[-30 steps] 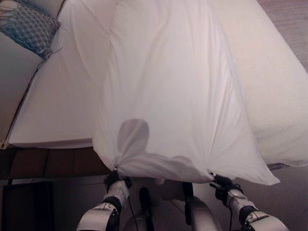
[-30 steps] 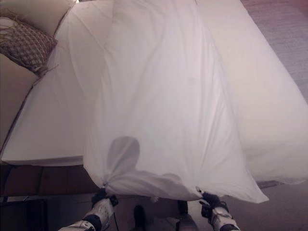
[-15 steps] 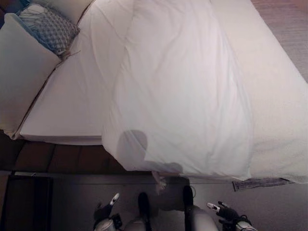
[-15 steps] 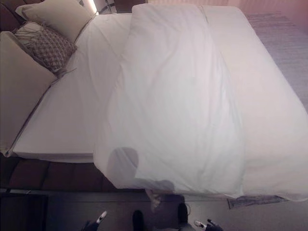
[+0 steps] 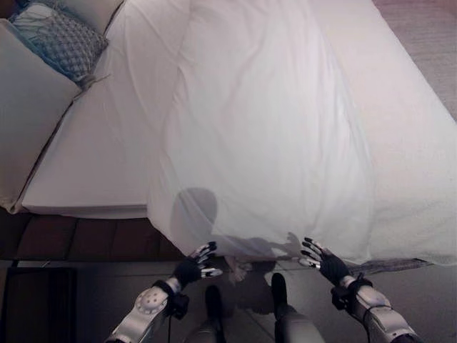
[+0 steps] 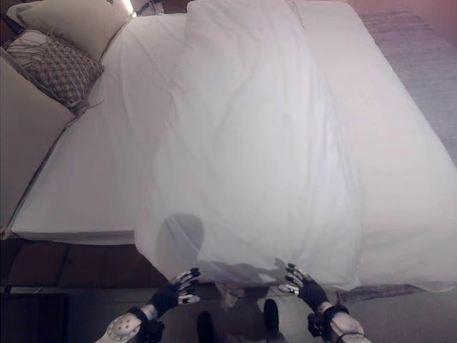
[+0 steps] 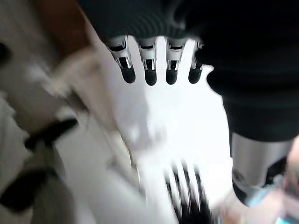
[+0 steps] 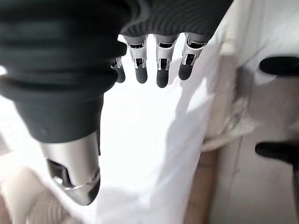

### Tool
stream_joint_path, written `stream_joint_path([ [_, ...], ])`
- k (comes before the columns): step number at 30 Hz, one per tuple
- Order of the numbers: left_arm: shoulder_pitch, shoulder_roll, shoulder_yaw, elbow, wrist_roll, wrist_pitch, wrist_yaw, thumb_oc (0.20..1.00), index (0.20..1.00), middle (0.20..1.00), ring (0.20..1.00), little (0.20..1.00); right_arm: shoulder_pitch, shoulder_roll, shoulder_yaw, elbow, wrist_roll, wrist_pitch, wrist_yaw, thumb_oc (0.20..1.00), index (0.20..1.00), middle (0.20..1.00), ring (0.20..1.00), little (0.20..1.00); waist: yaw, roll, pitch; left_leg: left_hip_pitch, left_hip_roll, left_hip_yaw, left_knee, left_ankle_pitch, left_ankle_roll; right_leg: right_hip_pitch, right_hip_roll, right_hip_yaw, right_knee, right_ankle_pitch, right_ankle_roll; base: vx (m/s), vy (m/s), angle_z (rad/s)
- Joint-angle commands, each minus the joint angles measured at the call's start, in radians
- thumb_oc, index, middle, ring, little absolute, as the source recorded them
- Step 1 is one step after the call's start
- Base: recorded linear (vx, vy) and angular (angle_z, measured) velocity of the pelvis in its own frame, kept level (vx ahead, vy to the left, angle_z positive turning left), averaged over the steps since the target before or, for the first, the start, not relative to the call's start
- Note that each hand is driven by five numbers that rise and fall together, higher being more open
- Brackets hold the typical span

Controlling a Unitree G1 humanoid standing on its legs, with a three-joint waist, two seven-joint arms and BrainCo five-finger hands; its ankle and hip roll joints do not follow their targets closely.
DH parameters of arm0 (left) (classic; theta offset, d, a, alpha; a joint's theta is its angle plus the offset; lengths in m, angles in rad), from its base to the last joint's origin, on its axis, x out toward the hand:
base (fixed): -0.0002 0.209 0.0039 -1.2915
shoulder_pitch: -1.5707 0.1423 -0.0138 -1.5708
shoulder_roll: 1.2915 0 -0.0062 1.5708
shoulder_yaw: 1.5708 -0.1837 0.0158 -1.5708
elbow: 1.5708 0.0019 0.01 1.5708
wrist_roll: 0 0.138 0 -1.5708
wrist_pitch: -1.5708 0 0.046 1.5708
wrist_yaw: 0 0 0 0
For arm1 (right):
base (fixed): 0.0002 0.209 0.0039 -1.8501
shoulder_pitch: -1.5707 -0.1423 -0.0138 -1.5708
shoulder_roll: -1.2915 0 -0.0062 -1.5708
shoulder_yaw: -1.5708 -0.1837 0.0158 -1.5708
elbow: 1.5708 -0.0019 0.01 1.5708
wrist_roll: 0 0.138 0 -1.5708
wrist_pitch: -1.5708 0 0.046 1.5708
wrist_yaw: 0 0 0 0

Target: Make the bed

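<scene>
A white duvet [image 5: 264,136] lies crosswise over the middle of the bed [image 5: 93,157], its near edge hanging over the bed's near long side. My left hand [image 5: 191,267] is open below that edge, fingers spread, holding nothing. My right hand [image 5: 323,260] is open too, just under the duvet's near right corner, apart from the cloth. In the left wrist view the fingers [image 7: 149,70] point at the white cloth [image 7: 187,121]. In the right wrist view the fingers [image 8: 161,70] point toward the duvet [image 8: 154,140].
A patterned cushion [image 5: 61,43] and a plain pillow [image 6: 71,18] sit at the bed's far left by a padded headboard [image 5: 21,121]. A textured white cover [image 5: 421,164] spreads over the bed's right side. Dark floor [image 5: 93,300] lies near me.
A second ago both hands were shut on the duvet's near edge and held it up. They let go, the duvet settled on the bed, and both hands have risen open below its edge.
</scene>
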Motion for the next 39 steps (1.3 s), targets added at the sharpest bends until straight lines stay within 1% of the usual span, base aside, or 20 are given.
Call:
stream_joint_path([
  [1,-0.108,0.016,-0.056,-0.013,-0.146,0.058,-0.172,1.0,1.0,1.0,1.0,1.0,-0.111,-0.008,0.064,-0.004,0.098,0.033,0.119,1.0,1.0,1.0,1.0,1.0,-0.003,-0.047,0.021,-0.085,0.033,-0.024,0.077,-0.003,-0.027,-0.053,-0.091,0.042,0.091,-0.03,0.123,-0.11,-0.03,-0.03],
  [2,-0.181,0.035,-0.113,-0.012,-0.208,0.122,-0.266,1.0,1.0,1.0,1.0,1.0,-0.167,-0.009,0.089,0.015,0.139,0.069,0.166,1.0,1.0,1.0,1.0,1.0,-0.005,-0.046,0.037,-0.098,0.034,-0.026,0.088,-0.003,-0.029,-0.07,-0.086,0.045,0.108,-0.032,0.121,-0.14,-0.037,-0.03],
  [3,-0.226,0.044,-0.142,-0.004,-0.249,0.158,-0.309,1.0,1.0,1.0,1.0,1.0,-0.197,-0.008,0.103,0.021,0.172,0.09,0.192,1.0,1.0,1.0,1.0,1.0,-0.006,-0.045,0.046,-0.112,0.034,-0.027,0.098,-0.003,-0.03,-0.083,-0.083,0.046,0.118,-0.033,0.121,-0.12,-0.029,-0.03],
  [4,-0.299,0.063,-0.205,-0.006,-0.274,0.205,-0.38,1.0,1.0,1.0,1.0,1.0,-0.241,-0.01,0.13,0.029,0.216,0.129,0.25,1.0,1.0,1.0,1.0,1.0,-0.009,-0.042,0.056,-0.133,0.037,-0.026,0.114,-0.004,-0.032,-0.106,-0.079,0.046,0.137,-0.039,0.119,-0.1,-0.032,-0.04],
  [6,-0.384,0.045,-0.243,0.036,-0.289,0.189,-0.382,1.0,1.0,1.0,1.0,1.0,-0.3,0.014,0.15,0.068,0.257,0.143,0.272,1.0,1.0,1.0,1.0,1.0,-0.01,-0.04,0.07,-0.166,0.036,-0.036,0.138,-0.002,-0.037,-0.136,-0.073,0.046,0.161,-0.042,0.115,-0.09,-0.044,-0.02],
  [8,-0.448,0.005,-0.239,0.076,-0.275,0.158,-0.365,1.0,1.0,1.0,1.0,1.0,-0.342,0.046,0.147,0.096,0.278,0.157,0.284,1.0,1.0,1.0,1.0,1.0,-0.01,-0.036,0.078,-0.199,0.038,-0.042,0.16,-0.002,-0.039,-0.171,-0.072,0.044,0.181,-0.043,0.113,-0.07,-0.034,-0.01],
  [11,-0.511,-0.069,-0.175,0.165,-0.228,0.097,-0.288,1.0,1.0,1.0,1.0,1.0,-0.417,0.102,0.125,0.162,0.295,0.157,0.26,1.0,1.0,1.0,1.0,1.0,-0.008,-0.033,0.09,-0.259,0.041,-0.049,0.192,-0.002,-0.039,-0.23,-0.069,0.048,0.209,-0.042,0.111,-0.07,-0.024,-0.01],
  [13,-0.544,-0.12,-0.111,0.226,-0.151,0.038,-0.186,1.0,1.0,1.0,1.0,1.0,-0.464,0.132,0.106,0.199,0.293,0.143,0.225,1.0,1.0,1.0,1.0,1.0,-0.003,-0.032,0.104,-0.295,0.045,-0.052,0.213,-0.001,-0.041,-0.267,-0.067,0.047,0.234,-0.045,0.107,-0.07,-0.03,0.02],
  [15,-0.563,-0.158,-0.06,0.292,-0.095,0.015,-0.105,1.0,1.0,1.0,1.0,1.0,-0.502,0.146,0.088,0.233,0.288,0.143,0.204,1.0,1.0,1.0,1.0,1.0,-0.003,-0.035,0.11,-0.326,0.048,-0.057,0.234,-0.004,-0.041,-0.297,-0.063,0.049,0.254,-0.05,0.102,-0.05,-0.037,0.08],
  [16,-0.605,-0.183,-0.023,0.349,-0.017,-0.025,-0.005,1.0,1.0,1.0,1.0,1.0,-0.56,0.151,0.069,0.282,0.281,0.128,0.165,1.0,1.0,1.0,1.0,1.0,0.0,-0.038,0.123,-0.363,0.052,-0.065,0.264,-0.009,-0.043,-0.334,-0.061,0.047,0.284,-0.059,0.096,-0.04,-0.033,0.09],
  [17,-0.606,-0.184,-0.023,0.35,-0.017,-0.026,-0.005,1.0,1.0,1.0,1.0,1.0,-0.561,0.151,0.069,0.282,0.281,0.128,0.165,1.0,1.0,1.0,1.0,1.0,0.0,-0.037,0.122,-0.365,0.053,-0.065,0.265,-0.009,-0.043,-0.336,-0.061,0.047,0.285,-0.059,0.096,-0.04,-0.032,0.09],
  [19,-0.634,-0.192,0.006,0.395,0.028,-0.053,0.079,1.0,1.0,1.0,1.0,1.0,-0.607,0.157,0.056,0.324,0.295,0.128,0.146,1.0,1.0,1.0,1.0,1.0,0.003,-0.044,0.134,-0.413,0.057,-0.073,0.304,-0.017,-0.045,-0.377,-0.056,0.045,0.323,-0.069,0.09,-0.05,-0.04,0.15],
  [21,-0.687,-0.181,0.012,0.446,0.079,-0.085,0.15,1.0,1.0,1.0,1.0,1.0,-0.693,0.145,0.044,0.401,0.304,0.113,0.115,1.0,1.0,1.0,1.0,1.0,0.007,-0.051,0.142,-0.49,0.063,-0.088,0.385,-0.041,-0.046,-0.457,-0.053,0.041,0.408,-0.092,0.083,-0.06,-0.042,0.09],
  [22,-0.687,-0.181,0.012,0.447,0.079,-0.085,0.15,1.0,1.0,1.0,1.0,1.0,-0.694,0.145,0.044,0.402,0.304,0.113,0.115,1.0,1.0,1.0,1.0,1.0,0.007,-0.051,0.14,-0.495,0.063,-0.089,0.389,-0.042,-0.046,-0.461,-0.053,0.041,0.411,-0.093,0.083,-0.07,-0.048,0.09],
  [23,-0.722,-0.175,0.021,0.481,0.099,-0.102,0.208,1.0,1.0,1.0,1.0,1.0,-0.744,0.146,0.038,0.438,0.322,0.114,0.105,1.0,1.0,1.0,1.0,1.0,0.008,-0.058,0.143,-0.56,0.067,-0.099,0.475,-0.068,-0.045,-0.52,-0.051,0.041,0.492,-0.114,0.073,-0.04,-0.033,0.07],
  [25,-0.733,-0.172,0.027,0.505,0.101,-0.107,0.23,1.0,1.0,1.0,1.0,1.0,-0.77,0.14,0.038,0.469,0.329,0.112,0.094,1.0,1.0,1.0,1.0,1.0,0.01,-0.057,0.136,-0.588,0.068,-0.109,0.509,-0.084,-0.041,-0.549,-0.048,0.038,0.526,-0.134,0.07,-0.03,-0.025,0.07],
  [28,-0.784,-0.156,0.044,0.539,0.1,-0.116,0.308,1.0,1.0,1.0,1.0,1.0,-0.844,0.142,0.017,0.523,0.369,0.096,0.054,1.0,1.0,1.0,1.0,1.0,0.014,-0.061,0.138,-0.683,0.077,-0.126,0.641,-0.128,-0.037,-0.639,-0.051,0.033,0.651,-0.17,0.062,-0.02,-0.015,0.01],
  [29,-0.808,-0.136,0.053,0.559,0.101,-0.114,0.335,1.0,1.0,1.0,1.0,1.0,-0.878,0.129,-0.002,0.542,0.398,0.085,0.021,1.0,1.0,1.0,1.0,1.0,0.018,-0.062,0.14,-0.722,0.08,-0.133,0.709,-0.16,-0.033,-0.677,-0.05,0.036,0.706,-0.193,0.058,0.0,0.0,0.0],
  [35,-0.888,-0.068,0.071,0.656,0.082,-0.092,0.361,1.0,1.0,1.0,1.0,1.0,-0.981,0.091,0.014,0.631,0.356,0.075,-0.051,1.0,1.0,1.0,1.0,1.0,0.015,-0.066,0.132,-0.804,0.077,-0.133,0.781,-0.173,-0.033,-0.751,-0.06,0.032,0.762,-0.204,0.051,-0.02,0.002,-0.08],
  [39,-0.908,-0.01,0.105,0.7,0.1,-0.086,0.419,1.0,1.0,1.0,1.0,1.0,-1.007,0.042,0.024,0.656,0.321,0.075,-0.073,1.0,1.0,1.0,1.0,1.0,0.015,-0.066,0.118,-0.816,0.075,-0.125,0.732,-0.147,-0.039,-0.768,-0.062,0.033,0.725,-0.187,0.05,-0.04,-0.003,-0.02],
])
